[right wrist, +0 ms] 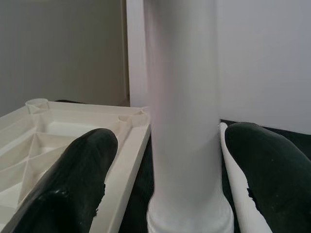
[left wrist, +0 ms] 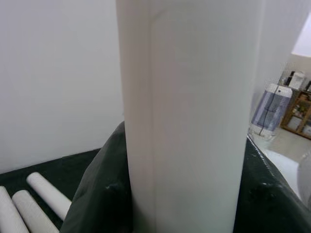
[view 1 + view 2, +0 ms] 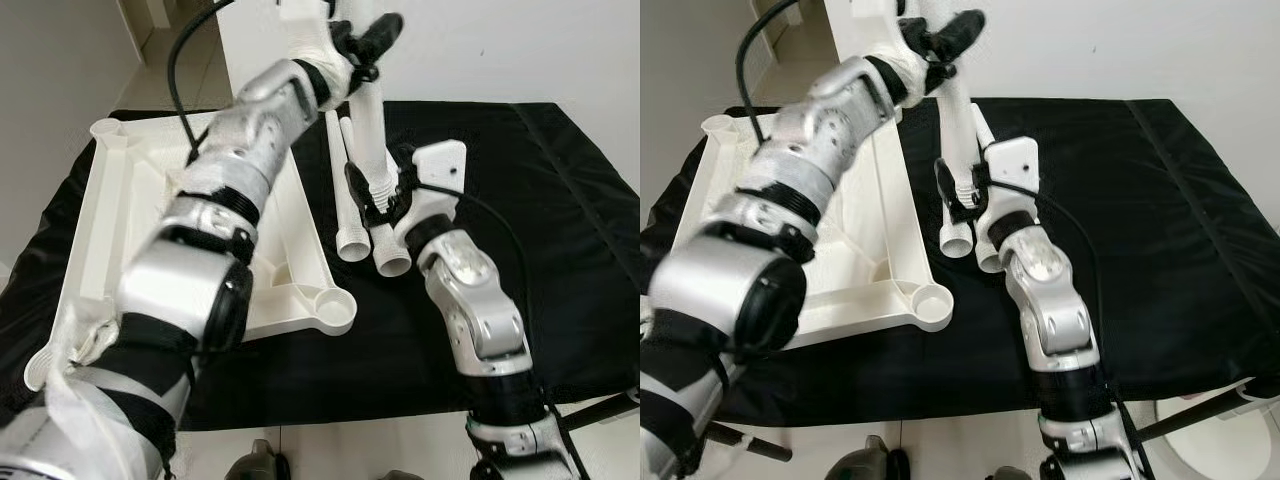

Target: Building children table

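Covering the worktop (image 3: 560,200), a black cloth (image 3: 1160,200), likely serving as padding and as a dark ground against the pale parts. Lying upside down on the robot's left side of it, a white moulded plastic tabletop (image 3: 115,210), ribbed underside facing up so the round corner sockets (image 3: 332,303) are opening upward for the legs. Resting loose on the cloth just beside the tabletop's near corner, three spare white plastic tube legs (image 3: 958,240), side by side, open ends toward the robot, staying within easy reach.

Standing upright between the two arms, a fourth white plastic tube leg (image 3: 366,130), the one being worked, lifted clear of the spares. Holding it high up, the left gripper (image 3: 365,45), jaws seeming to be clamped around the upper shaft, steadying the top. Bracketing it low down, the right gripper (image 3: 375,190), black fingers (image 1: 73,189) sitting either side of the shaft just above its flared collar; jaws looking parted in the right wrist view, so no firm contact. Gripping only high up, probably to keep the leg vertical while carrying it over to a socket. Not yet seated in any socket, so assembly appearing to be at an early stage.
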You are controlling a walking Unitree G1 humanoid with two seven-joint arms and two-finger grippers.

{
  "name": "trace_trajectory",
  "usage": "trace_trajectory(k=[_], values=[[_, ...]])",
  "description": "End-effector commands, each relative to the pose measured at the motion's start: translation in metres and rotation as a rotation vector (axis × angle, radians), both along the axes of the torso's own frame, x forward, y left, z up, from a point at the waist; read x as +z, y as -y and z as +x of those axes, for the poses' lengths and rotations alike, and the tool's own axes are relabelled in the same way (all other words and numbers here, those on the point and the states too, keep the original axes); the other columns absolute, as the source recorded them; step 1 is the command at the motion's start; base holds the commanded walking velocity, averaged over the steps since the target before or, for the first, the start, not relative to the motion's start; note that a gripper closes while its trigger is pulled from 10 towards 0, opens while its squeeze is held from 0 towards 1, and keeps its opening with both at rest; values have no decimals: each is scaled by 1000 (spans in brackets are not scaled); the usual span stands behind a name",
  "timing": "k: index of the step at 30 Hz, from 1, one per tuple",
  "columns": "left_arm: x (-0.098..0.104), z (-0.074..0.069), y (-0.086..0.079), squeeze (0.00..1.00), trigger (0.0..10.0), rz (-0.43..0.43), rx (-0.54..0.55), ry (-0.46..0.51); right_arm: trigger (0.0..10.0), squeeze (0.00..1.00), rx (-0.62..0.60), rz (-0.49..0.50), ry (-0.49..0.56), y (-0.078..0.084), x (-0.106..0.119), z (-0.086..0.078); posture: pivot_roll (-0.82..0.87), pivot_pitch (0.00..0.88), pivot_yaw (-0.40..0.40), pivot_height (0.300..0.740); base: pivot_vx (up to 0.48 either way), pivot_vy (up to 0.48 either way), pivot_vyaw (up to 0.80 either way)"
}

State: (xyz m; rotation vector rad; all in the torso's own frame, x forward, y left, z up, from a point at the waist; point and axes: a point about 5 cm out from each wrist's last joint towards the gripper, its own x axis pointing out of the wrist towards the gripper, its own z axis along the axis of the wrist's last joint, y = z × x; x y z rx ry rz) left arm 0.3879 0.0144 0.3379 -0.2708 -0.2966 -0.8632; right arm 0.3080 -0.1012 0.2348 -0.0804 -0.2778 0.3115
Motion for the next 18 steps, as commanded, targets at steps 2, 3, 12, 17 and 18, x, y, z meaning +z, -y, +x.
trace_trajectory(k=[2,3,12,17,18], values=[[5,-13,10,0,10000,43,-131,125,10000,0,-29,-26,-37,1,0,7,-27,0,39,740,0,0,0],[5,-13,10,0,10000,43,-131,125,10000,0,-29,-26,-37,1,0,7,-27,0,39,740,0,0,0],[6,-21,17,0,10000,27,-116,171,10000,0,-86,-43,-65,1,6,19,-25,0,33,740,0,0,0],[7,-26,19,0,10000,30,-120,195,10000,0,-134,-29,-70,2,11,28,-16,0,35,740,0,0,0],[7,-26,19,0,10000,30,-120,195,10000,0,-134,-29,-70,2,11,28,-16,0,35,740,0,0,0]])
